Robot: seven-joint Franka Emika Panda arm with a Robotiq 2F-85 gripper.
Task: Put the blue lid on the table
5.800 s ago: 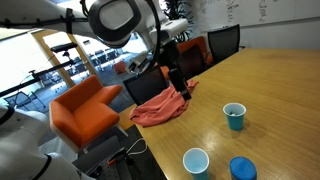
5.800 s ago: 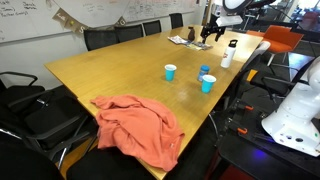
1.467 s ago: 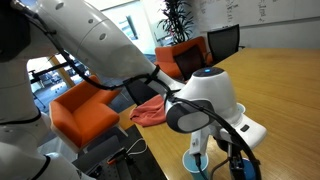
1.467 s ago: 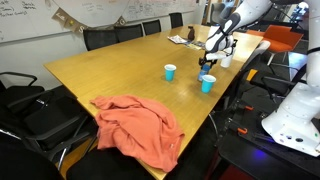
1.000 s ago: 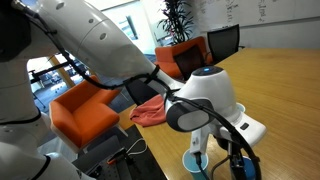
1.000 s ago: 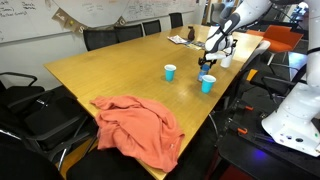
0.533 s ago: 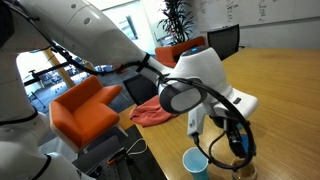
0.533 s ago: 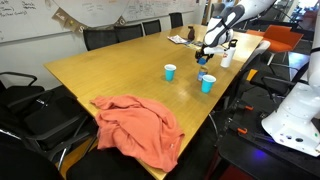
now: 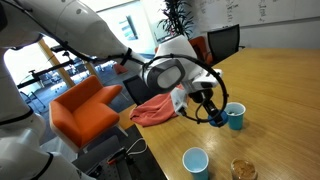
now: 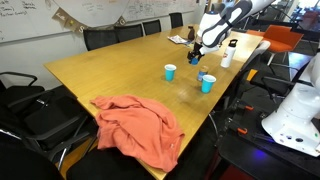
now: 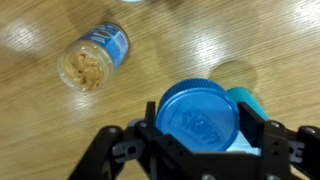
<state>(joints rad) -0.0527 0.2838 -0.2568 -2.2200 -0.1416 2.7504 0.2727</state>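
Deep-blue plastic is showing between the 2 fingers of the gripper [image 11: 203, 130]: the blue lid [image 11: 198, 112] is being held flat, with the jaws pressing on its rim from opposite sides and open only as wide as the lid. In the wrist view the lid is hanging above the table [image 11: 40, 120], clear of the wood, and is partly covering the teal cup [image 11: 250, 100] below it. A lidless jar [image 11: 95, 55] with brownish contents is standing well apart. In an exterior view a light-blue cup [image 9: 196, 160] is standing near the table's edge, and a salmon cloth [image 9: 158, 110] is lying beyond the arm.
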